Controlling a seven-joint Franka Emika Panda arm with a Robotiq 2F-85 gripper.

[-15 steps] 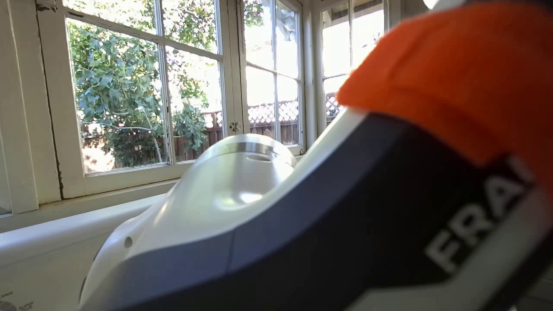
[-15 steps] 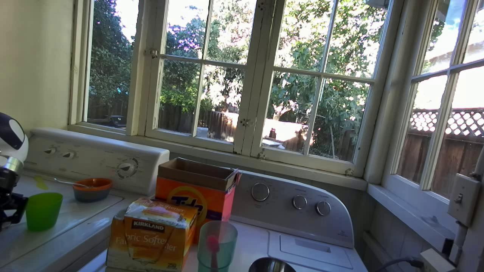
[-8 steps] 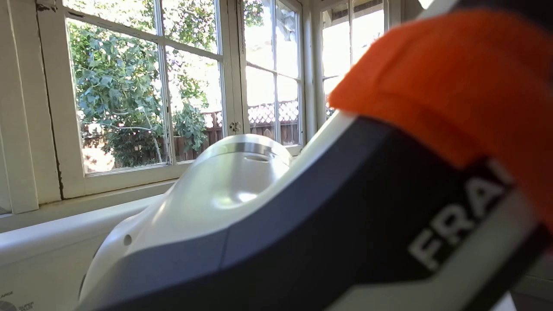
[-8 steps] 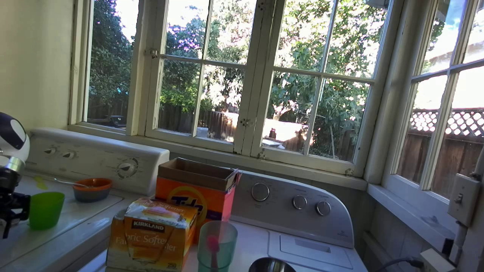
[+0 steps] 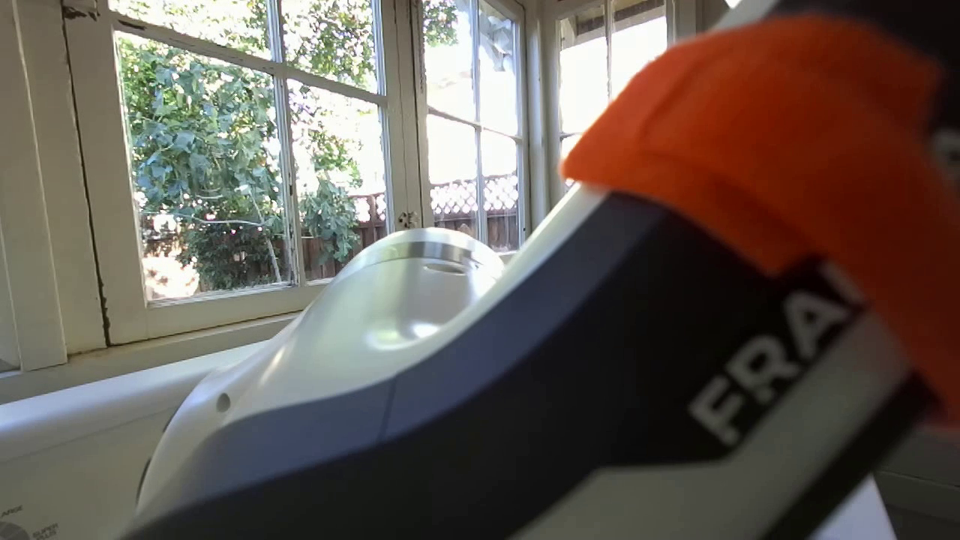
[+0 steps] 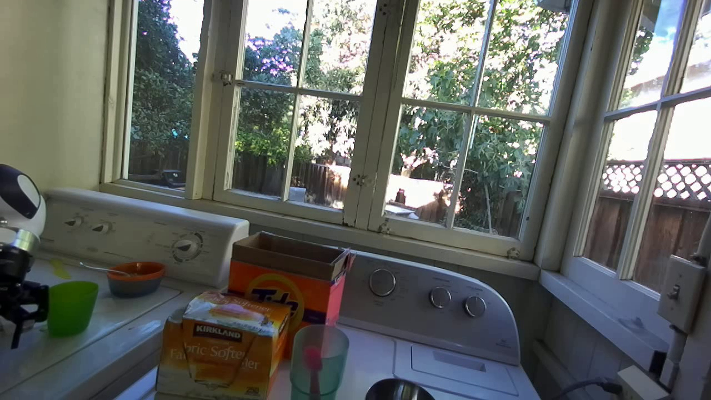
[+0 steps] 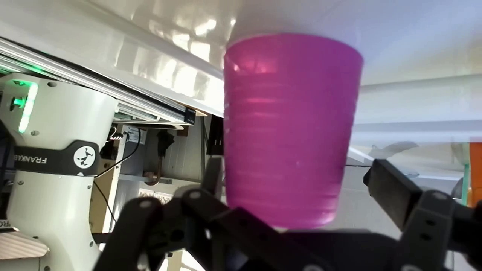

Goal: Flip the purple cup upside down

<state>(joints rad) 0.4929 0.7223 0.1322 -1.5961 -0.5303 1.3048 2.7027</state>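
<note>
Purple cup takes up the middle of my wrist view, where the scene reaches me upside down. It stands at the white glossy surface, wider end down against it, narrower end up toward my gripper. Its long axis runs close to square with that surface, leaning only slightly in the view. Whether the wide rim sits flush all round, I can't tell.

I have the gripper parted, with the cup's narrower part between its two sides as the wrist view shows it. One finger stands clear of the wall, a plain gap between; the opposite one is just beside the wall, and I can't say if it touches. Dark links cross in front of the narrow end.

In an exterior view the arm looms near, its lettered link slanting from low left to high right, orange cloth draped over the upper stretch. In an exterior view its end enters at the left edge, gripper hanging just beside the lime-green cup, which stands mouth up; an orange-rimmed bowl sits farther back. My base shows at the wrist view's left.
</note>
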